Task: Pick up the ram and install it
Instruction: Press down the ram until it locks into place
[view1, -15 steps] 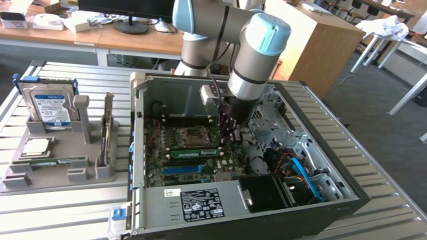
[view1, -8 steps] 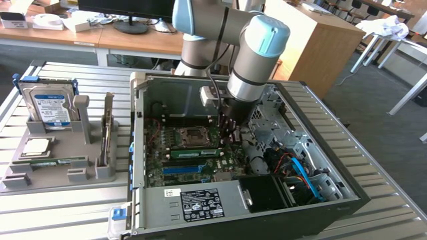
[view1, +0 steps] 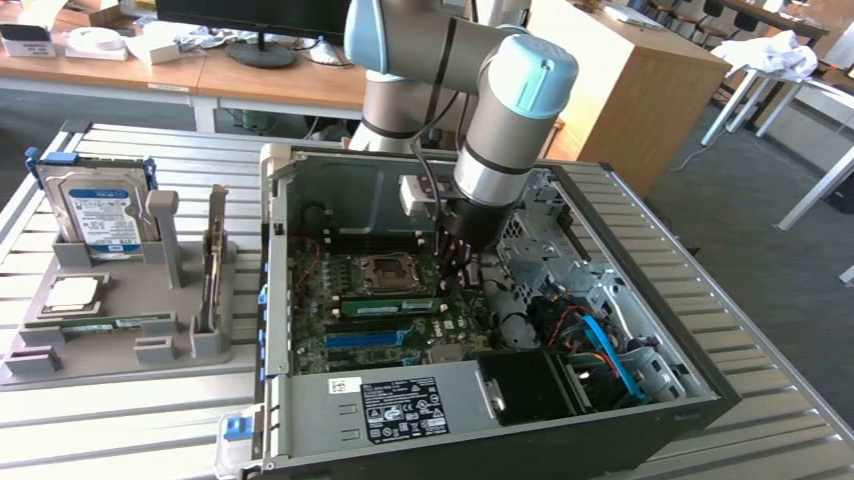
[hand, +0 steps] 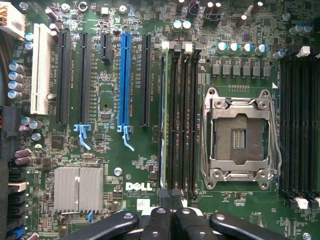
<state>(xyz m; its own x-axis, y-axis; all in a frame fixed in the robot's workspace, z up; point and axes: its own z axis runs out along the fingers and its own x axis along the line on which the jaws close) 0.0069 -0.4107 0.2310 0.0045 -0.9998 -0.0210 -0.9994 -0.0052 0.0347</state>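
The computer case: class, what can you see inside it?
Inside the computer case lies a green motherboard with an empty processor socket, black memory slots and a blue expansion slot. The arm covers part of the board.

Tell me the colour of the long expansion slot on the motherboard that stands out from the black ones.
Bright blue expansion slot, clearest in the wrist view.
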